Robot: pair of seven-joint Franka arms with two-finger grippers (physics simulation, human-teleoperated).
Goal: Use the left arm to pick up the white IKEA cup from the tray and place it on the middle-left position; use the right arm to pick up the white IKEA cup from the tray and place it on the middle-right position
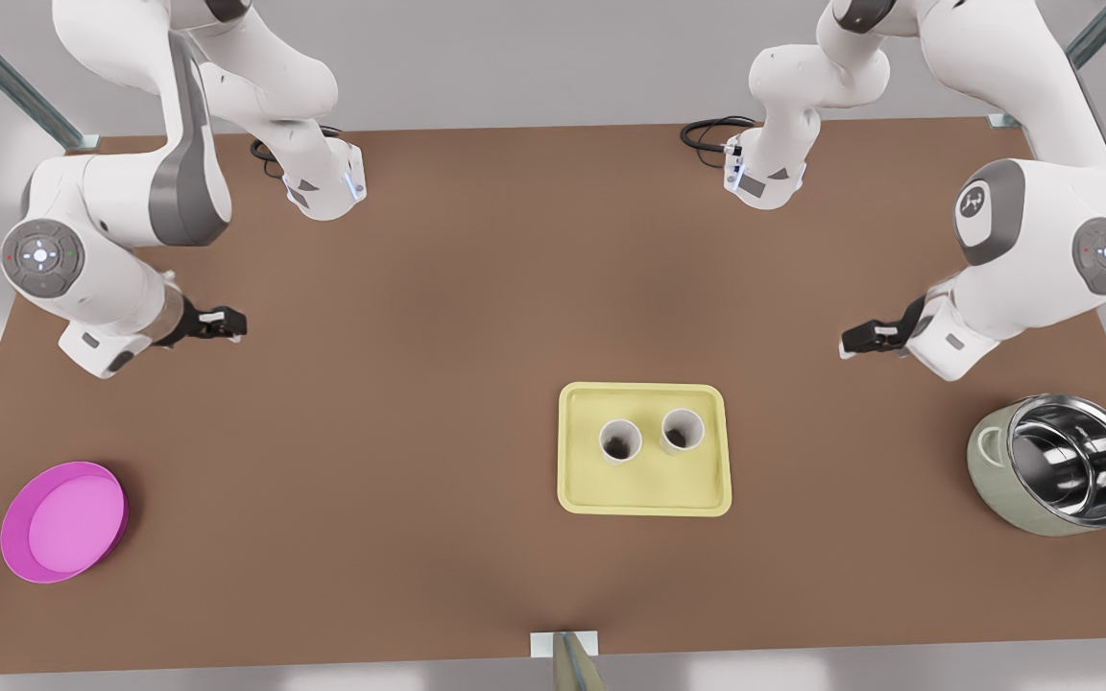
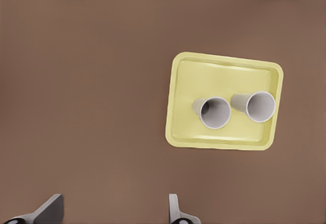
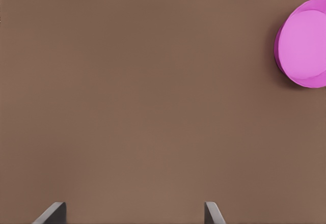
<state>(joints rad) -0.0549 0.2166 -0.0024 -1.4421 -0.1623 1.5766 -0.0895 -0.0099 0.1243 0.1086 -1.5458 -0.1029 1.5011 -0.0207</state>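
Front view: two cups (image 1: 621,441) upright on tray (image 1: 644,499) (untouched).

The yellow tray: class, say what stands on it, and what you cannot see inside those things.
Two white cups stand upright, side by side on the tray, mouths up. Their insides look shadowed; the bottoms are too dark to tell what, if anything, they hold.
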